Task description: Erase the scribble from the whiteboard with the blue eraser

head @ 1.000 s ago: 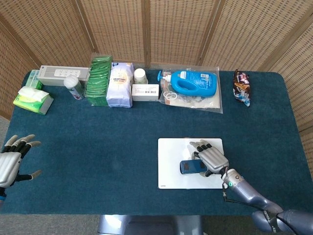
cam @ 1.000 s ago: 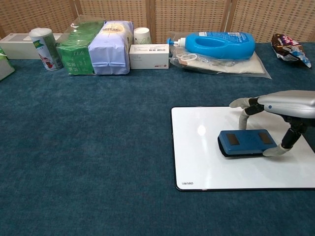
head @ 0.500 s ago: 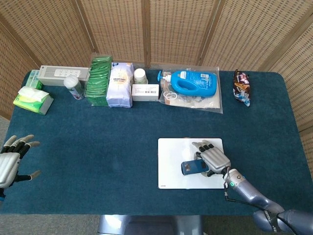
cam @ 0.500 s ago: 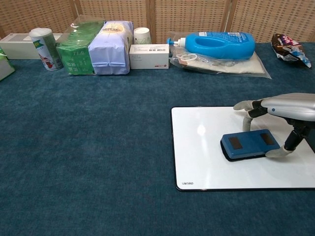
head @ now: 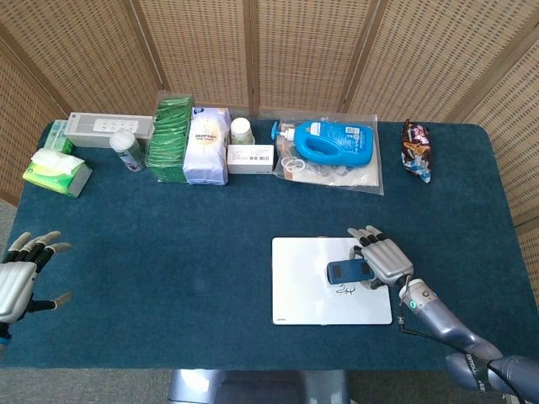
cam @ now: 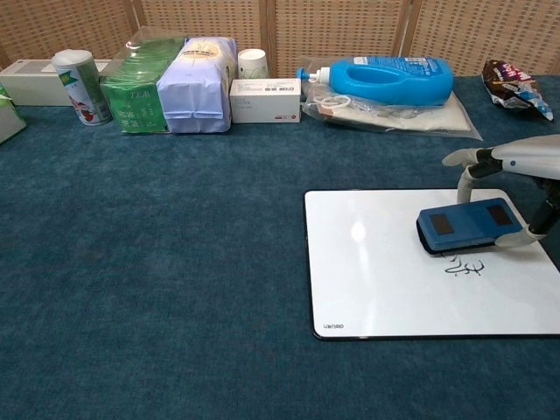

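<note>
The white whiteboard [head: 303, 290] [cam: 376, 280] lies on the blue cloth at the front right. A small black scribble [head: 344, 289] [cam: 463, 267] shows on its right part. The blue eraser [head: 349, 270] [cam: 466, 226] sits on the board just behind the scribble. My right hand [head: 383, 261] [cam: 512, 166] grips the eraser from above and from the right, fingers on its far side and thumb on its near side. My left hand [head: 18, 278] hovers at the table's front left corner, fingers spread, holding nothing; the chest view does not show it.
Along the back stand a blue detergent bottle [head: 333, 141] on a plastic bag, a small white box [head: 250, 157], a paper cup [head: 242, 130], a white bag [head: 206, 147], green packs [head: 171, 137], a can [head: 125, 149], and tissues [head: 56, 171]. A snack packet [head: 416, 149] lies back right.
My right hand has slid the eraser away from me and to the right across the board. The scribble, earlier covered by the eraser, now shows. The left hand has barely moved.
</note>
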Action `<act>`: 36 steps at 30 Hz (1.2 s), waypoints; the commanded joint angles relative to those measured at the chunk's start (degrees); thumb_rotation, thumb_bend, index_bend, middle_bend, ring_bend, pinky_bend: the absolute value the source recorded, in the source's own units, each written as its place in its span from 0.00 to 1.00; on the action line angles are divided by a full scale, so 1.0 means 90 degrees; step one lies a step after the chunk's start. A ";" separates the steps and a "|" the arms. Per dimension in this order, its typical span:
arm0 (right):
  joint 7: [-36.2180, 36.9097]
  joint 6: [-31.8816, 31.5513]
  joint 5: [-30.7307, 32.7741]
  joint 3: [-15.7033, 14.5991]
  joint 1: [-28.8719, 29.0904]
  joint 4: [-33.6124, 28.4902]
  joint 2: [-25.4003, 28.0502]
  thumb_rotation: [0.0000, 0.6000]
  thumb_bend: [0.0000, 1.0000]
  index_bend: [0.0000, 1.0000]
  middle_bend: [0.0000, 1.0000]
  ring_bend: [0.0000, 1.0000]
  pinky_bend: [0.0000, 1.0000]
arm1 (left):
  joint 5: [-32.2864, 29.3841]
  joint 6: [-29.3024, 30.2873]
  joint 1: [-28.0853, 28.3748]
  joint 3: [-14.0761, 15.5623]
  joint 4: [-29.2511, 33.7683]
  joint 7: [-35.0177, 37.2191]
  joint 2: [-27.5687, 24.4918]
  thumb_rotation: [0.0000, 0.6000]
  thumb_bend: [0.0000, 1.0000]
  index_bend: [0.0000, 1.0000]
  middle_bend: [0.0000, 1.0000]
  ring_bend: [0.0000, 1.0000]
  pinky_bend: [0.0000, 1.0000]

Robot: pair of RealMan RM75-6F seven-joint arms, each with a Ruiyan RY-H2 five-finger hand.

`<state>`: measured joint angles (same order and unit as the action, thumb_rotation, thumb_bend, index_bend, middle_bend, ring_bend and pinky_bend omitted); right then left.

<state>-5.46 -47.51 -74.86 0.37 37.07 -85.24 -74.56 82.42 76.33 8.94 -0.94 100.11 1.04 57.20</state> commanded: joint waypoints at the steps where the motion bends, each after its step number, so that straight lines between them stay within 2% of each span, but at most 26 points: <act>1: -0.0038 0.0025 0.0040 0.0009 -0.0005 -0.0143 0.0004 1.00 0.26 0.80 0.03 0.00 0.00 | -0.0006 -0.0007 0.0002 0.0002 -0.0013 0.0004 0.0011 1.00 0.17 0.24 0.13 0.16 0.00; 17: -0.0374 0.0152 0.0089 -0.0113 -0.0031 -0.0392 -0.0276 1.00 0.27 0.80 0.04 0.00 0.00 | -0.0019 0.0012 -0.0028 0.0006 -0.0098 0.0130 -0.0016 1.00 0.17 0.24 0.13 0.16 0.00; 36: -0.0256 -0.0179 0.0158 -0.0126 -0.0348 -0.0471 0.0235 1.00 0.27 0.80 0.04 0.00 0.00 | 0.0033 -0.0051 0.0046 -0.0011 -0.0062 0.0065 0.0030 1.00 0.17 0.24 0.13 0.16 0.00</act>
<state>-7.81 -48.85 -73.47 -0.98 34.02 -89.29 -72.66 82.69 75.93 9.32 -1.04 99.56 1.63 57.43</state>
